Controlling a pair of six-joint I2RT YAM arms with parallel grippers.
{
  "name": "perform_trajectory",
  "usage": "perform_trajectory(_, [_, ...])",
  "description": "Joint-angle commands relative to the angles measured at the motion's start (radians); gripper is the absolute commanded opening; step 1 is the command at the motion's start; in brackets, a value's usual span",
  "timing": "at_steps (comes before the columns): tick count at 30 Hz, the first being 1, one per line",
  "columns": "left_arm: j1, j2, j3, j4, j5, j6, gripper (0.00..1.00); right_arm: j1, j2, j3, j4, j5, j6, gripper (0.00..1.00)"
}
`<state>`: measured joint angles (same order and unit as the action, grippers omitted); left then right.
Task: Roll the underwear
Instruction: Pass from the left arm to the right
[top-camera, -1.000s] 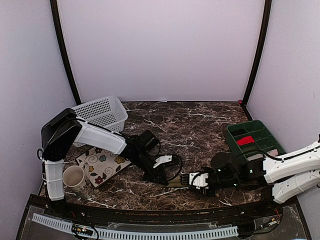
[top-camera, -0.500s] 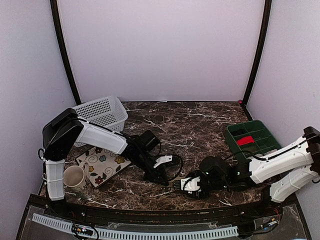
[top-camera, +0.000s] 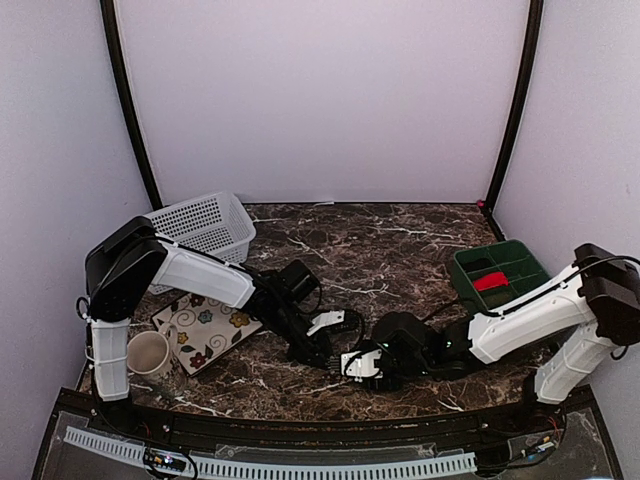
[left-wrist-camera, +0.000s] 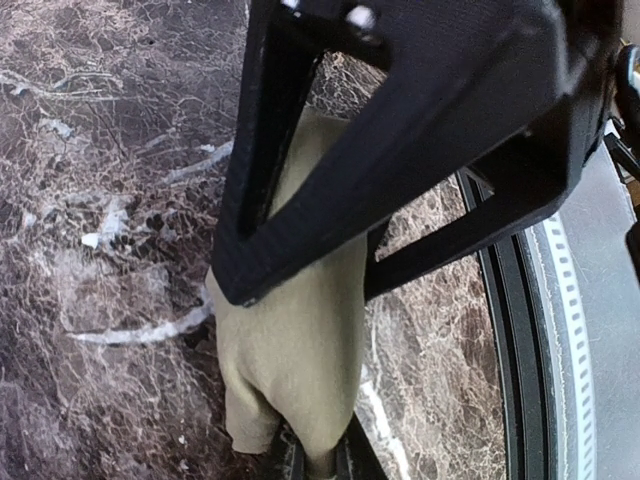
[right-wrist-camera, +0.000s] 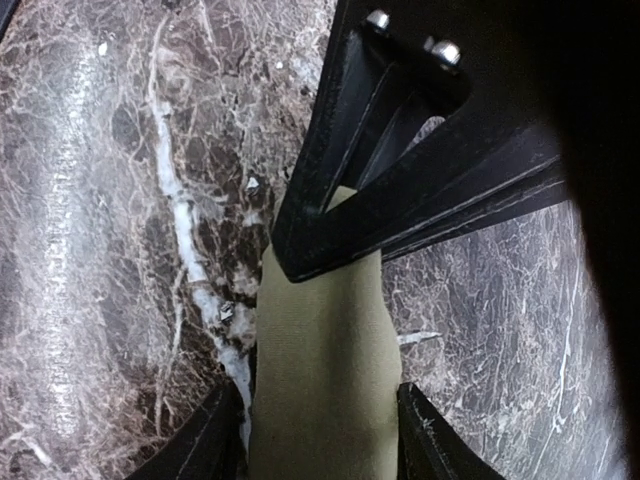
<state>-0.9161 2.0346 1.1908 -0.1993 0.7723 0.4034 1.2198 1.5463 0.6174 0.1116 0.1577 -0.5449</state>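
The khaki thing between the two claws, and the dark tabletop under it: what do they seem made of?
The underwear looks like soft, matte cloth, perhaps cotton: it folds and creases with no shine. The table looks like dark brown marble with white veins, though it could be a printed laminate.

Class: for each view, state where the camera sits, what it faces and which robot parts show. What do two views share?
Top external: high behind the bases, looking down on the marble table; left arm, right arm show.
Left wrist: on the left arm, facing the olive-khaki underwear; left jaws pinch it.
Right wrist: on the right arm, facing that underwear; right jaws open around it.
Shared: both wrist views show the underwear.
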Motion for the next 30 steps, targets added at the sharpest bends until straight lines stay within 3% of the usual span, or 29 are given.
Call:
perform_trajectory(1, [0.000,0.043,-0.022,-0.118,-0.057,0.002,0.10,0.009,0.035,0.012,-0.025,0.031,0.008,0.51])
perform_trajectory(12, [0.000,0.033,-0.002,-0.136,-0.079,0.011,0.11,0.009,0.125,0.039,-0.117,0.046,0.068,0.38])
perform_trajectory(18, [0.005,-0.007,0.004,-0.146,-0.109,0.006,0.16,0.011,0.153,0.072,-0.188,-0.020,0.118,0.16])
perform_trajectory(21, [0.012,-0.039,0.000,-0.137,-0.129,-0.013,0.30,0.012,0.138,0.074,-0.196,-0.038,0.128,0.00])
perform_trajectory(24, [0.028,-0.090,-0.028,-0.102,-0.166,-0.055,0.52,0.012,0.113,0.073,-0.197,-0.039,0.151,0.00])
perform_trajectory(27, [0.066,-0.171,-0.056,-0.059,-0.223,-0.104,0.88,0.011,0.080,0.079,-0.205,-0.015,0.188,0.00])
perform_trajectory(30, [0.096,-0.265,-0.060,-0.038,-0.312,-0.138,0.99,0.008,0.025,0.085,-0.186,0.035,0.234,0.00])
